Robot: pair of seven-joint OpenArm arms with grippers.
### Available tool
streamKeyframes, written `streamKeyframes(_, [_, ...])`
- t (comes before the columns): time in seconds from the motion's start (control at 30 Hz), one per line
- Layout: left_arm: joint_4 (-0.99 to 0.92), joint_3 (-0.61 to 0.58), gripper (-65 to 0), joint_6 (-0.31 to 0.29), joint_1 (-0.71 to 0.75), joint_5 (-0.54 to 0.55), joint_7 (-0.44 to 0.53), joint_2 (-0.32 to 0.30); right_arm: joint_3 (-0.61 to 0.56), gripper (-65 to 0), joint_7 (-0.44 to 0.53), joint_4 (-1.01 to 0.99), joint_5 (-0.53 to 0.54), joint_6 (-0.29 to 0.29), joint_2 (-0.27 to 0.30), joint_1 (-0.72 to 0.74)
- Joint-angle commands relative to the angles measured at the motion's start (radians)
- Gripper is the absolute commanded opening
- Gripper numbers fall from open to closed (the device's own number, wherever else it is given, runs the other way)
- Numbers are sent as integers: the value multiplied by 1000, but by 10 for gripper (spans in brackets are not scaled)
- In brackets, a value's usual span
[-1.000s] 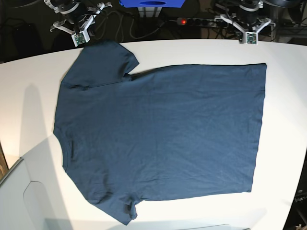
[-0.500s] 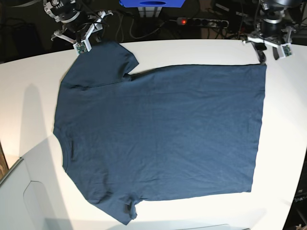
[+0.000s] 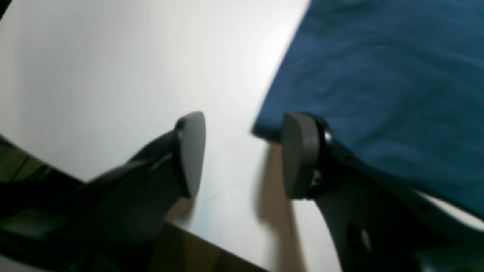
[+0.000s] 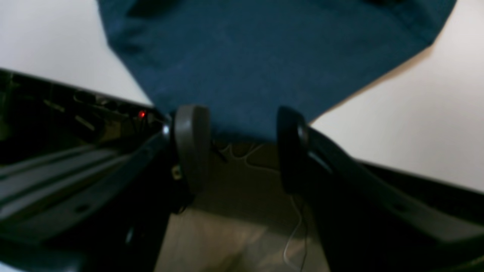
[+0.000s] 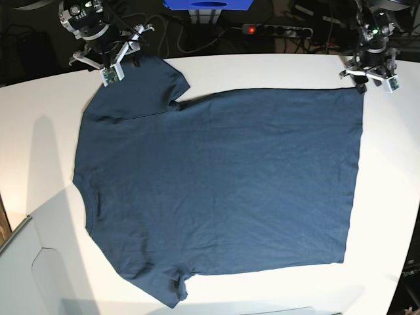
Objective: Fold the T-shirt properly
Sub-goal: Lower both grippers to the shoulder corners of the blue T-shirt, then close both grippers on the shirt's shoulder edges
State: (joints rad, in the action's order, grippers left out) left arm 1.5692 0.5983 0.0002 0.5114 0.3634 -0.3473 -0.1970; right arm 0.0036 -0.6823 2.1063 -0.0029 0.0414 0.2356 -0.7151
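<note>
The dark navy T-shirt (image 5: 216, 177) lies spread flat on the white table (image 5: 262, 69), neck to the left and hem to the right. My right gripper (image 5: 118, 64) hovers open at the far upper sleeve. In the right wrist view the sleeve's edge (image 4: 264, 56) lies between the open fingers of that gripper (image 4: 240, 147). My left gripper (image 5: 375, 80) is open at the far hem corner. In the left wrist view the T-shirt's corner (image 3: 378, 75) lies just inside the right finger of that gripper (image 3: 244, 155). Neither gripper holds fabric.
Behind the table's far edge lie a power strip with a red light (image 5: 269, 29), cables and a blue object (image 5: 209, 5). A white tray-like panel (image 5: 26, 262) sits at the front left corner. The table's edge runs close behind both grippers.
Both grippers have opened. The left arm has swung right and down to the hem corner. The right arm has shifted slightly onto the sleeve edge. The T-shirt has not moved.
</note>
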Motion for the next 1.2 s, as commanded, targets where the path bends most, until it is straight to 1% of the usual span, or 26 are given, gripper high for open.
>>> streamKeyframes(0.0, [1,5,-336,-1,-10,6,20,-11,0,-375,16,15,2,15,5,-8])
streamKeyframes(0.13, [-40,-2,-336,-1,-43,6,20,-11,0,-375,16,15,2,15,5,-8])
streamKeyframes(0.3, [-43,-5,-336,-2,-53,6,18,-9,0,-380,16,13,2,15,5,-8])
streamKeyframes(0.43, [23,2,-341,-2,-43,7,18,0,0,-380,16,12,2,15,5,-8])
streamKeyframes(0.53, [72,5,-341,-2,-7,9,18,1,0,-380,16,12,2,15,5,-8])
streamKeyframes(0.63, [79,5,-341,-2,-9,9,18,1,0,-380,16,12,2,15,5,-8])
streamKeyframes(1.1, [-2,-7,-340,-2,-70,9,18,1,0,-380,16,12,2,15,5,-8])
streamKeyframes(1.17, [-20,-33,-341,-2,-72,9,18,-2,0,-380,16,12,2,15,5,-8])
